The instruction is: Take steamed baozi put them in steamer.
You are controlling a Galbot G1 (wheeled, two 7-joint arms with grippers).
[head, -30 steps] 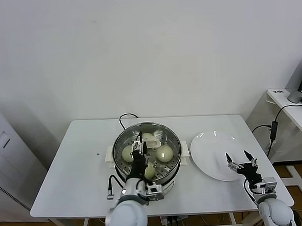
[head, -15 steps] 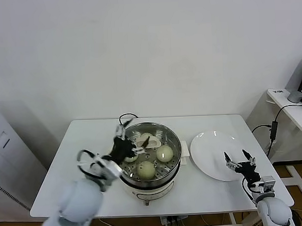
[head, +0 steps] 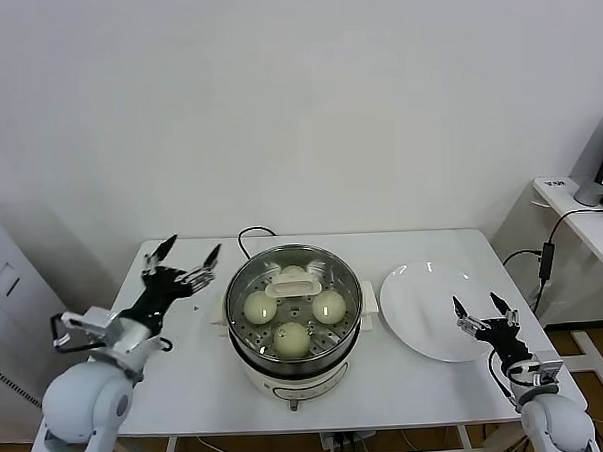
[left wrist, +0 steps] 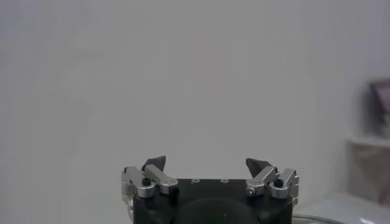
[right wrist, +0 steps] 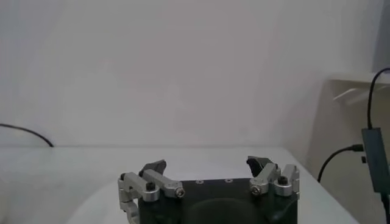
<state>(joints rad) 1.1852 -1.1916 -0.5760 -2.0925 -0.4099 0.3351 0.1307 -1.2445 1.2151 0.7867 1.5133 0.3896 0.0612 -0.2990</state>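
The steamer [head: 346, 274] stands mid-table, a shiny steel pot with white side handles. Four pale cream steamed baozi lie on its perforated tray: one at the left [head: 259, 307], one at the right [head: 328, 305], one at the front [head: 291, 339], one at the back. A clear glass lid with a white handle covers the steamer. My left gripper [head: 190, 248] hangs open and empty above the table, left of the steamer; its wrist view shows the left gripper [left wrist: 207, 163] against a bare wall. My right gripper [head: 477, 303] [right wrist: 207, 164] is open and empty at the white plate's near right edge.
The flat white plate [head: 425, 301] lies right of the steamer with nothing on it. A black cable [head: 252, 233] loops behind the pot. A side desk [head: 581, 219] stands off to the right and a white cabinet [head: 11, 329] to the left of the table [head: 188, 371].
My left gripper opened over the steamer, letting go of the lid's handle, then lifted out and swung left of the pot. The right gripper barely shifted.
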